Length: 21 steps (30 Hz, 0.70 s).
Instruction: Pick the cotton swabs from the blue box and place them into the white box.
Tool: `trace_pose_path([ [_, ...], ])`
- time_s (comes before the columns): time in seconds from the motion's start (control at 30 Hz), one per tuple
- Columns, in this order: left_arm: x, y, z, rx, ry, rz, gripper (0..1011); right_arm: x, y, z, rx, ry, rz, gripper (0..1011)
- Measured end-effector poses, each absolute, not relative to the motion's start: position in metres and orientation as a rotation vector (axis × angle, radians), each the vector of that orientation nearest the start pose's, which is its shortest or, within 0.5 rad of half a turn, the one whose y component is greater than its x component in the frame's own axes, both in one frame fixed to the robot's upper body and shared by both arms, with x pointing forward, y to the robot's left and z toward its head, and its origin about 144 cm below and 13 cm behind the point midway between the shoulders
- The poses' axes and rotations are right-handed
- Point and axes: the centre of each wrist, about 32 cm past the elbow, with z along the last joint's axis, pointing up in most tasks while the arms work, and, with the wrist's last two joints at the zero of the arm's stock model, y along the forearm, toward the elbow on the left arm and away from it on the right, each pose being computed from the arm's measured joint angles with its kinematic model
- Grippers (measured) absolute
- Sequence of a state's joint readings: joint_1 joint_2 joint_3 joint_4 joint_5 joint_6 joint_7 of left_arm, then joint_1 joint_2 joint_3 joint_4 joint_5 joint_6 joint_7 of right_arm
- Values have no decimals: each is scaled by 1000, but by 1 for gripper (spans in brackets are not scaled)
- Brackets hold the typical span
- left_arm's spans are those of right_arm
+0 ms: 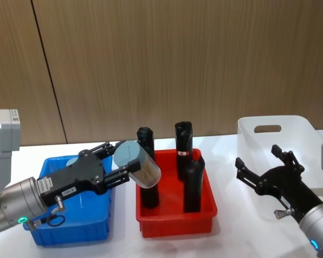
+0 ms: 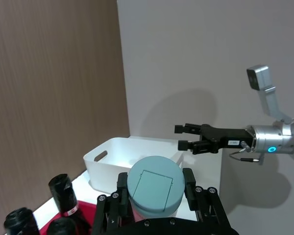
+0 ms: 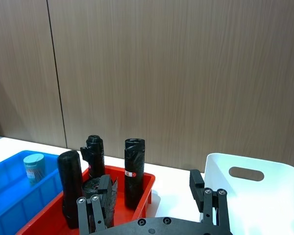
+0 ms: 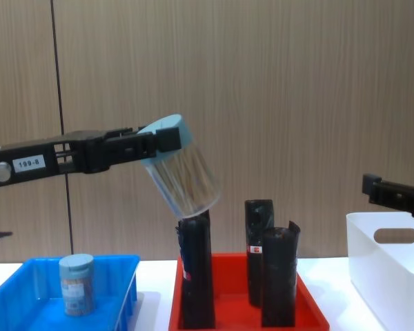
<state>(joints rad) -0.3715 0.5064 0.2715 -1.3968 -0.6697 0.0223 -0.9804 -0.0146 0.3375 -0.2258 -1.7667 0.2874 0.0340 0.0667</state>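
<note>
My left gripper [image 1: 128, 158] is shut on a cotton swab tub [image 1: 138, 165], a clear cylinder with a pale grey-blue lid [image 2: 154, 188]. It holds the tub tilted in the air above the left side of the red tray [image 1: 175, 223]. The chest view shows the held tub [image 4: 183, 174] above a black roll [image 4: 196, 272]. A second cotton swab tub [image 4: 76, 283] stands upright in the blue box [image 4: 17, 303] at the left. The white box [image 1: 280, 134] sits at the far right. My right gripper [image 1: 261, 164] hovers open in front of the white box, holding nothing.
Three tall black rolls [image 1: 183, 148] stand upright in the red tray between the blue box [image 1: 70, 228] and the white box. A wood-panelled wall [image 1: 177, 59] runs behind the white table [image 1: 226, 156].
</note>
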Motion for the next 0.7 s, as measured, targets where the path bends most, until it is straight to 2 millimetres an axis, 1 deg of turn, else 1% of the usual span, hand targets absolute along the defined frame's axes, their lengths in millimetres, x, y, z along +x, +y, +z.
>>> trace_pose_path([
  [0.7,552,321,1220,-163,-14,381,671,445,-239,1192,22,-85,-1201,1002],
])
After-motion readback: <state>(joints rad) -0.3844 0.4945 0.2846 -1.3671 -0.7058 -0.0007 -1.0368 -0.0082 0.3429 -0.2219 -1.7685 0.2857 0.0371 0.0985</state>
